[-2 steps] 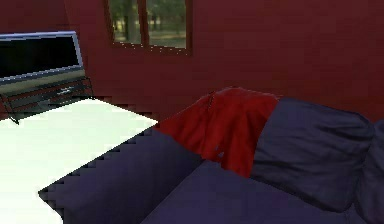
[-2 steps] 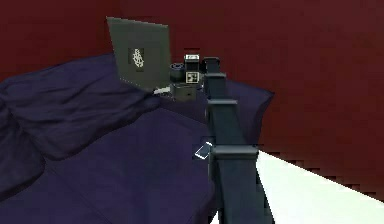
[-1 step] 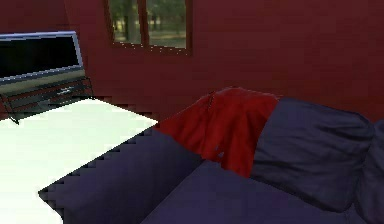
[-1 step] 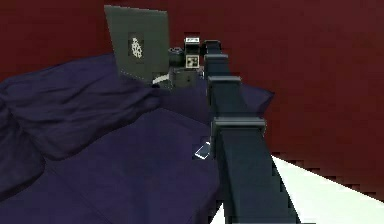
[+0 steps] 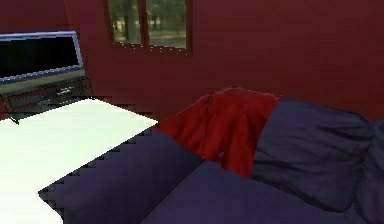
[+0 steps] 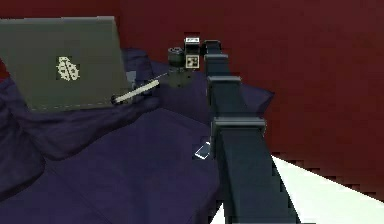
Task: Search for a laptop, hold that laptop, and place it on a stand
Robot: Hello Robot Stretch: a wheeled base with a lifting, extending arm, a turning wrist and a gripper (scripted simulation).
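In the arm side view the laptop (image 6: 62,62) is standing on the dark blue sofa (image 6: 100,160) at the upper left, its grey lid raised and facing the camera, its base sinking a little into the crumpled cushions. The arm (image 6: 240,150) is rising from the bottom edge just right of the middle and reaching across the sofa, and past its two white marker squares (image 6: 192,52) the tool (image 6: 145,88) is pointing its thin fingers at the laptop's lower right corner. With the laptop resting on the sofa right there, I cannot tell whether the tool is gripping it, touching it or holding anything at all. A small flat phone-like slab (image 6: 203,151) is lying on the cushion just beside the arm. The sofa's edge is dropping away at the lower right, where a wedge of white floor (image 6: 330,195) is showing below the dark red wall (image 6: 320,70). In the forward view the sofa's near edge is running diagonally, with a red blanket (image 5: 222,125) draping over the backrest. Left of it, open white floor is stretching toward a low dark stand (image 5: 45,98) that is carrying a television (image 5: 40,55) against the wall, and a window (image 5: 150,22) is sitting higher up.
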